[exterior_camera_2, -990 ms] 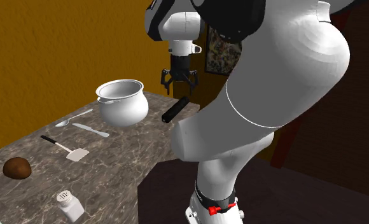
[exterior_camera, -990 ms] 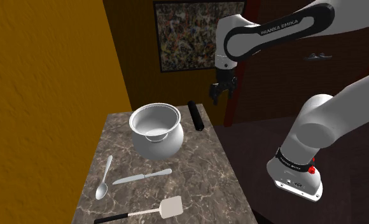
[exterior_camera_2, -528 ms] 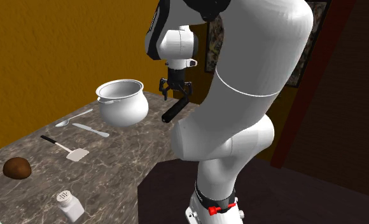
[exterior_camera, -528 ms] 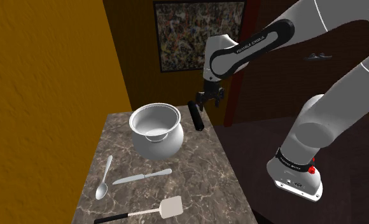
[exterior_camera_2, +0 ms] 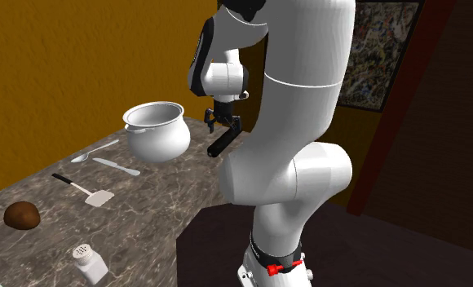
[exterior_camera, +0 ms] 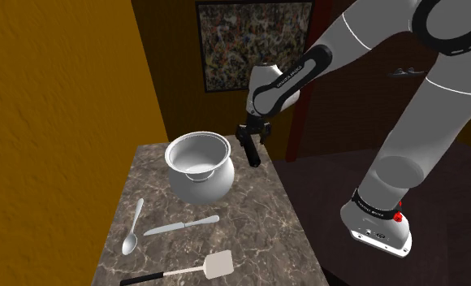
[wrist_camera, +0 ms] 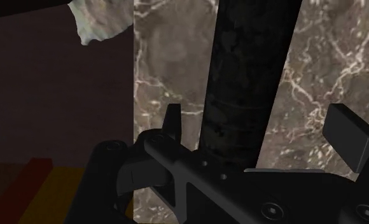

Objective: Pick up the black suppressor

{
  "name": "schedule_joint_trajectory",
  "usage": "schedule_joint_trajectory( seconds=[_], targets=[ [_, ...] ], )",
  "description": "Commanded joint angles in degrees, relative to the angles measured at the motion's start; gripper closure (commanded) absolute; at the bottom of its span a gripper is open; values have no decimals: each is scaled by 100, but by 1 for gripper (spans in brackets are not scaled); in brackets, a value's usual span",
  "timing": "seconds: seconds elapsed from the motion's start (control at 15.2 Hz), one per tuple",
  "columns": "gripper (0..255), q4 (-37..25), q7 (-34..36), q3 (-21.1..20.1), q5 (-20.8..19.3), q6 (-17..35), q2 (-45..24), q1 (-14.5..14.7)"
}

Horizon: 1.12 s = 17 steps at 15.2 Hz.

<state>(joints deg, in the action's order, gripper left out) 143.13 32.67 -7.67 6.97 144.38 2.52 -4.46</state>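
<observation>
Approach done, with the claw (wrist_camera: pixel 259 124) spread astride the black tube (wrist_camera: pixel 253 63) lying on the desk (exterior_camera: pixel 250 213) just beside the pot (exterior_camera: pixel 197 168); left to do: closing on it and lifting.

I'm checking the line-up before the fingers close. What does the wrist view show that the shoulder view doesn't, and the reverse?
Wrist view adds: the fingers standing apart on either side of the black suppressor, with bare marble between it and each, so nothing is clasped.
Shoulder view adds: the pale pot beside the suppressor, and the spoon, knife and spatula nearer the camera.
Shared: the gripper down at the suppressor, which lies on the marble table.
</observation>
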Motion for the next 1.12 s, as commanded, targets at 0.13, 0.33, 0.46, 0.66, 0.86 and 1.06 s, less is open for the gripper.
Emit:
schedule_joint_trajectory(
  seconds=[0.13, 0.33, 0.46, 0.66, 0.86, 1.06],
  targets=[
    [0, 32, 32, -1, -13, 381, -316, -4],
    [0, 67, 25, -2, -20, 631, -531, 0],
    [0, 73, 24, -3, -22, 679, -573, 0],
    [255, 78, 21, -2, -21, 688, -577, -1],
    [255, 75, 21, -1, -21, 685, -577, -1],
    [255, 75, 21, -1, -21, 686, -578, -1]
  ],
)
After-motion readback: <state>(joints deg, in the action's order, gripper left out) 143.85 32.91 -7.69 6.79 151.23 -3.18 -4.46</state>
